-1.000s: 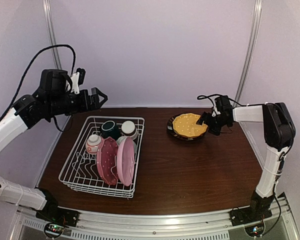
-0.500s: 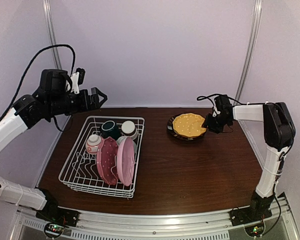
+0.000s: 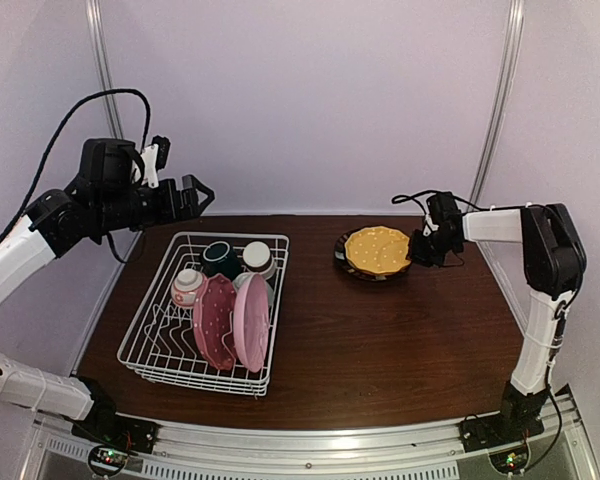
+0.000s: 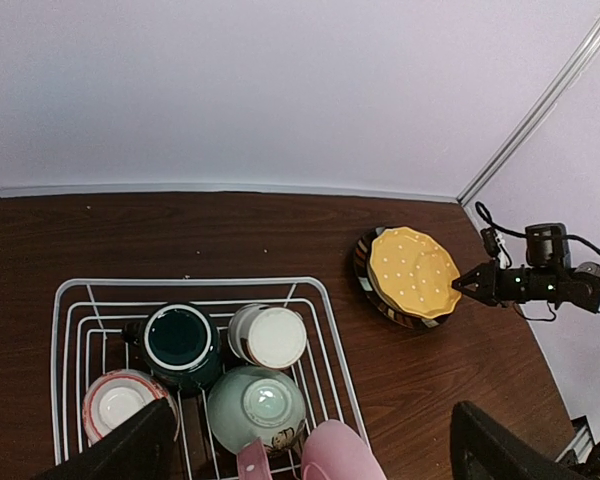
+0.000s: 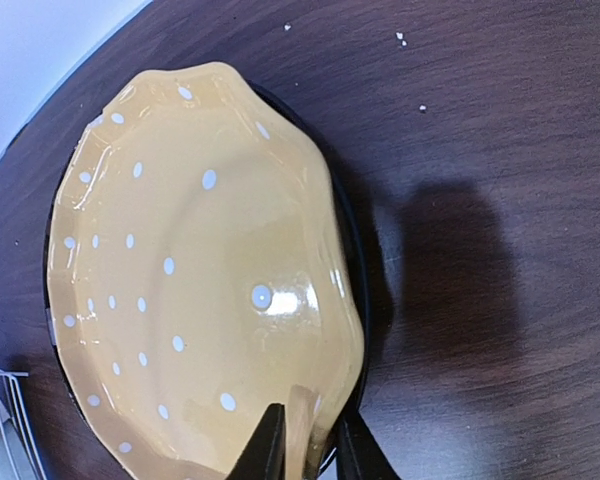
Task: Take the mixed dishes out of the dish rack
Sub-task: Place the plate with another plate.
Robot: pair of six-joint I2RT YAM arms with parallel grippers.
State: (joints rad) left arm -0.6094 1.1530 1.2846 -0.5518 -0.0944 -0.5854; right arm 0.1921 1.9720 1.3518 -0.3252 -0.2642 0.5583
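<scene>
unloaded: yellow dotted plate (image 3: pixel 377 249) stacked on dark brown plate (image 3: pixel 340 252), well right of the dish rack (image 3: pixel 280 300). left in the rack: red-pink dotted plate (image 3: pixel 214 322) and light pink plate (image 3: pixel 250 320), upright, plus dark green cup (image 3: pixel 220 257) and three more at its far end. about a quarter done. right gripper (image 3: pixel 420 248): jaws nearly together at the yellow rim farthest from the rack, grip cannot be told. left gripper (image 3: pixel 200 193): wide apart, empty, above the rack's far left corner.

I log the yellow plate (image 5: pixel 200 290) as glazed ceramic, glossy and smooth, with a glare spot. The table (image 5: pixel 500 120) is dark wood grain, low sheen; the dish rack (image 3: pixel 140 335) is white coated wire, smooth.
</scene>
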